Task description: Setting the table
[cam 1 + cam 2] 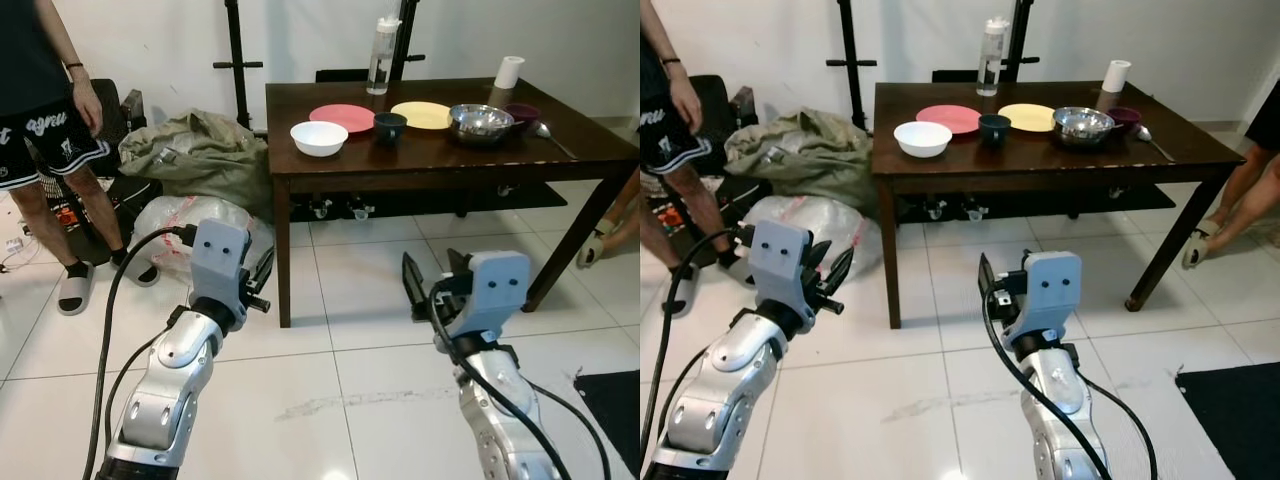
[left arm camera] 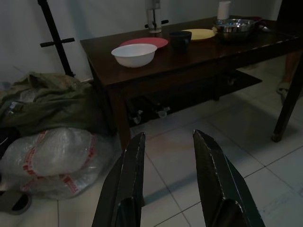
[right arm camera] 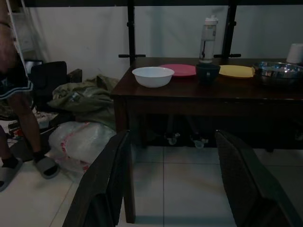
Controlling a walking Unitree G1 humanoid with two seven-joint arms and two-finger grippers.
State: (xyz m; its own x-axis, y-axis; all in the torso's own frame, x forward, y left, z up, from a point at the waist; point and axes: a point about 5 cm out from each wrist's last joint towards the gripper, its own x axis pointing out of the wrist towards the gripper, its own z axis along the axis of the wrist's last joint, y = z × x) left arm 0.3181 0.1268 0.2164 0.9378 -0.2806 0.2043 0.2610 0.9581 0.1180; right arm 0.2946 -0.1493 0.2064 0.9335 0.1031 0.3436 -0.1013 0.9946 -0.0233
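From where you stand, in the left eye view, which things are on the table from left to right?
White bowl → pink plate → dark cup → yellow plate → steel bowl → spoon.

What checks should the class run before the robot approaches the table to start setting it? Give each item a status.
1. Left gripper open and empty: ok.
2. Right gripper open and empty: ok.
3. White bowl upright near the table edge: ok.
4. Floor path to table free: ok; the plastic bag lies left of it.
5. Person standing apart at left: ok.
6. Metal bowl empty: cannot tell.
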